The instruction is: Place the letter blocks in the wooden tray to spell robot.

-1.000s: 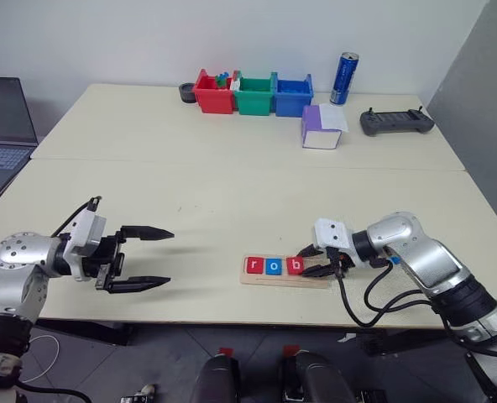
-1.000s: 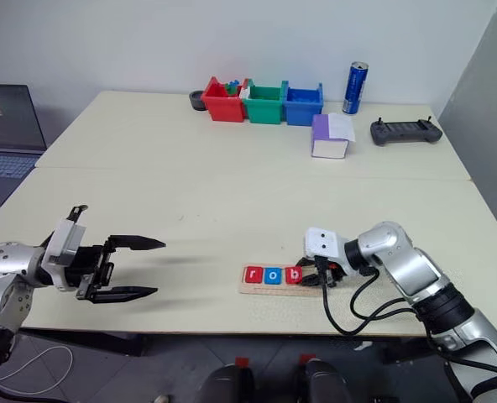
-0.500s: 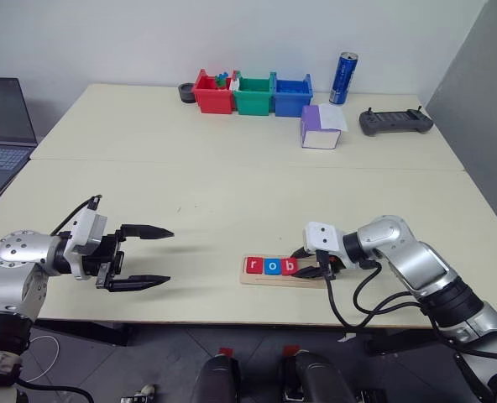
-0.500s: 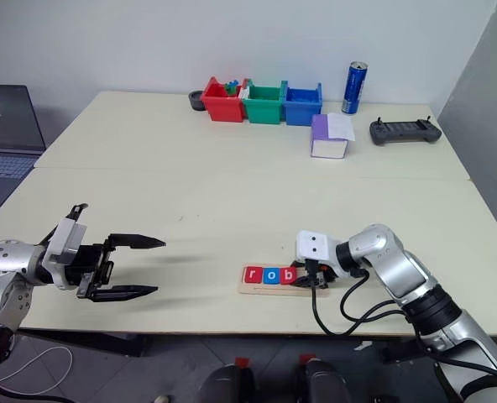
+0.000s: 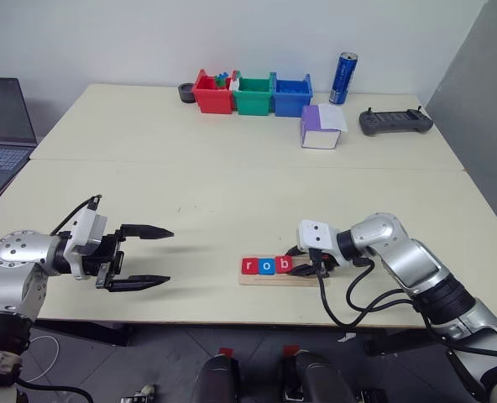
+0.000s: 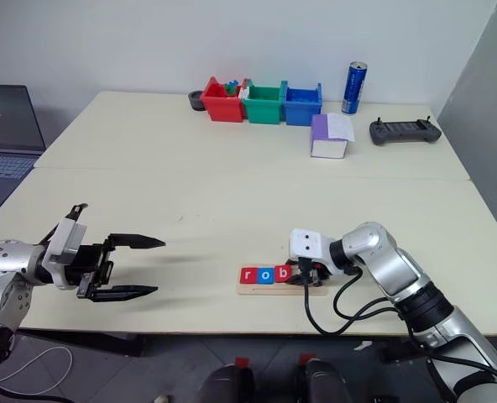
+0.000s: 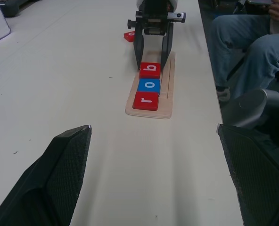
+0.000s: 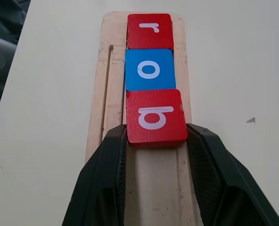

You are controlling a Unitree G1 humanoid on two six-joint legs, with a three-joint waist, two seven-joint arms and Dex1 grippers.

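The right gripper point(image 8: 156, 141) has slid the red b tile point(image 8: 155, 117) leftward along the wooden tray point(image 5: 307, 280) over the last second, and the tray itself has shifted a little to the left on the table point(image 5: 232, 185). The b tile now sits tight against the blue o tile point(image 8: 150, 69), which butts the red r tile point(image 8: 150, 31), so the row reads r-o-b from the tray's left end. The right gripper's fingers point(image 8: 109, 155) are closed on the b tile's two side edges. That leaves the second o and the t to go in the bare right half of the tray.

One more red tile point(image 7: 130, 36) lies on the table just beyond the tray; its letter is cut off in the left wrist view, so it may be the o.

The left gripper point(image 5: 143, 257) hangs wide open and empty above the table, well apart from the tray.

At the far edge stand a red bin point(image 5: 212, 97), a green bin point(image 5: 253, 98) and a blue bin point(image 5: 291, 98). The red one holds a few small coloured pieces; I cannot tell what the others hold.
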